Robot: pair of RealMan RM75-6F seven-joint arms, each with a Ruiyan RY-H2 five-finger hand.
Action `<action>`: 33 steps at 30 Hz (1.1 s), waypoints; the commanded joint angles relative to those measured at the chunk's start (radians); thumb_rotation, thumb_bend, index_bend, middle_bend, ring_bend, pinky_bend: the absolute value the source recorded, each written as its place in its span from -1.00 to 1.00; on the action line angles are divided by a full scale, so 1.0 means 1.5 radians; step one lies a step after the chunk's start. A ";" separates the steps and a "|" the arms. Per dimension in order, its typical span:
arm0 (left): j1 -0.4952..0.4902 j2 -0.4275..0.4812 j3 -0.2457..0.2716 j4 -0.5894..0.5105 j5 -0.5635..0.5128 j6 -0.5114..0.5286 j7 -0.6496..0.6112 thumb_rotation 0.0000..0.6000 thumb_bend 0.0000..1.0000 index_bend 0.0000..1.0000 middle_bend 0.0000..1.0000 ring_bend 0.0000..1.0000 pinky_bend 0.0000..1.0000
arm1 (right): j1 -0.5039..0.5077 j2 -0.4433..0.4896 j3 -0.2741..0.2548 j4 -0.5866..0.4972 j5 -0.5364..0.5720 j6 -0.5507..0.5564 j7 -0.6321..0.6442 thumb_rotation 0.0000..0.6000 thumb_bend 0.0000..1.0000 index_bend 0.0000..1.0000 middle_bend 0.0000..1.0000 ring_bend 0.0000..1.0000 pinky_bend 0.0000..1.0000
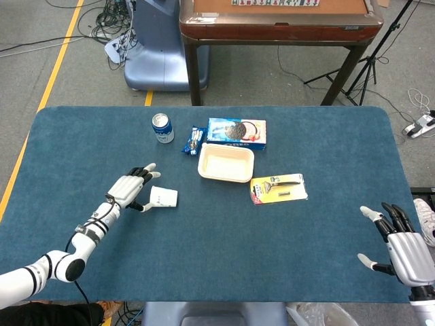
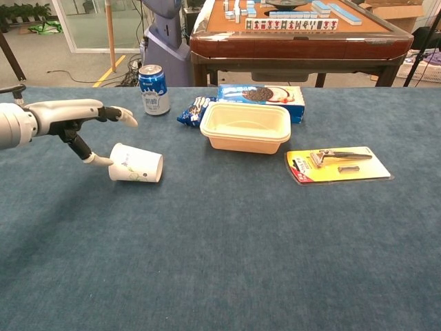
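Observation:
A white paper cup (image 1: 164,197) (image 2: 136,163) lies on its side on the blue table (image 1: 224,265), its mouth turned to the left in the chest view. My left hand (image 1: 130,190) (image 2: 76,121) hovers just left of it, fingers spread and holding nothing. The thumb tip sits right at the cup's open end; I cannot tell whether it touches. My right hand (image 1: 397,241) rests open at the table's near right corner, far from everything, and shows only in the head view.
At the back stand a blue can (image 1: 162,128) (image 2: 154,89), a small cookie packet (image 1: 194,140), an Oreo box (image 1: 236,132) and a cream food container (image 1: 225,163) (image 2: 244,127). A carded razor (image 1: 279,188) (image 2: 337,164) lies right of them. A mahjong table (image 1: 272,27) stands behind.

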 commanded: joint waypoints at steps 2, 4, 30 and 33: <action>-0.045 -0.008 0.023 -0.073 -0.121 0.069 0.229 1.00 -0.54 -0.65 -1.00 -1.00 -1.00 | -0.001 -0.001 0.000 0.002 0.002 0.000 0.002 1.00 -0.78 -0.66 -0.52 -0.96 -1.00; -0.058 -0.018 0.026 -0.088 -0.155 0.089 0.285 1.00 -0.54 -0.62 -1.00 -1.00 -1.00 | -0.001 -0.002 0.000 0.004 0.003 -0.001 0.004 1.00 -0.78 -0.66 -0.52 -0.96 -1.00; -0.196 -0.113 0.041 -0.121 -0.487 0.205 0.571 1.00 -0.54 -0.57 -1.00 -1.00 -1.00 | -0.004 -0.004 -0.002 0.024 0.007 0.001 0.026 1.00 -0.78 -0.66 -0.52 -0.96 -1.00; -0.204 -0.129 0.050 -0.105 -0.480 0.226 0.591 1.00 -0.54 -0.54 -1.00 -1.00 -1.00 | -0.005 -0.004 -0.002 0.023 0.006 0.002 0.025 1.00 -0.78 -0.66 -0.52 -0.96 -1.00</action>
